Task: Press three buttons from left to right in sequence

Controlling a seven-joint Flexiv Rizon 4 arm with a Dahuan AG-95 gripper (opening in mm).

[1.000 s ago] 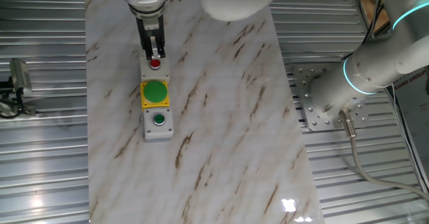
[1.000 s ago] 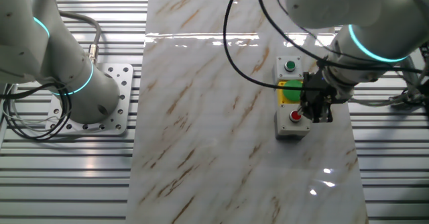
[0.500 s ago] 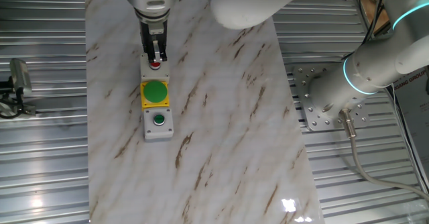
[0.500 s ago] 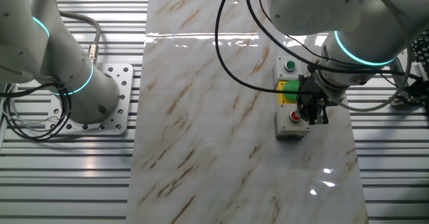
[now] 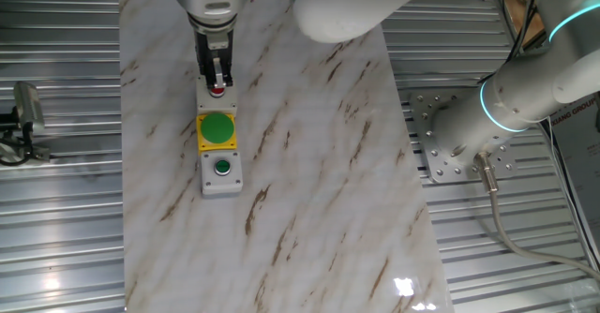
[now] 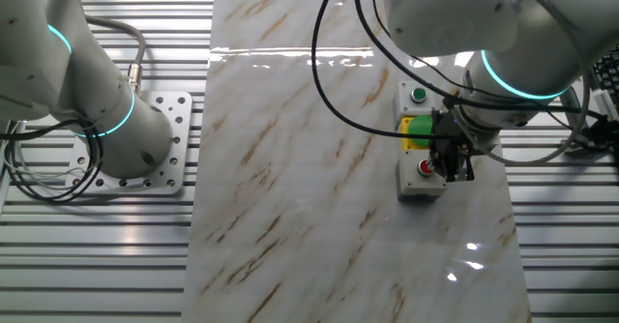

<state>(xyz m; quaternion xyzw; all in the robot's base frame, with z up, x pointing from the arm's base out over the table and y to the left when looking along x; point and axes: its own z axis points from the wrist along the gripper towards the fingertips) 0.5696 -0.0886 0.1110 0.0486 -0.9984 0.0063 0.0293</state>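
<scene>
The three buttons stand in a row on the marble table. In one fixed view the small red button on its grey box (image 5: 217, 93) is farthest up, then the large green button on the yellow box (image 5: 217, 128), then the small green button on a grey box (image 5: 222, 168). My gripper (image 5: 217, 81) points down with its fingertips together on the red button, covering part of it. In the other fixed view the gripper (image 6: 455, 168) sits beside the red button (image 6: 426, 166), with the yellow box (image 6: 417, 130) and the small green button (image 6: 418, 96) beyond.
The marble tabletop (image 5: 309, 163) lies on ribbed metal flooring. A second robot arm's base (image 5: 469, 135) stands to the right of the table, and it also shows in the other fixed view (image 6: 126, 130). Black cables (image 6: 338, 81) hang over the table near the buttons.
My gripper has moved down slightly over the red button since a second ago. It has barely moved in the last half second.
</scene>
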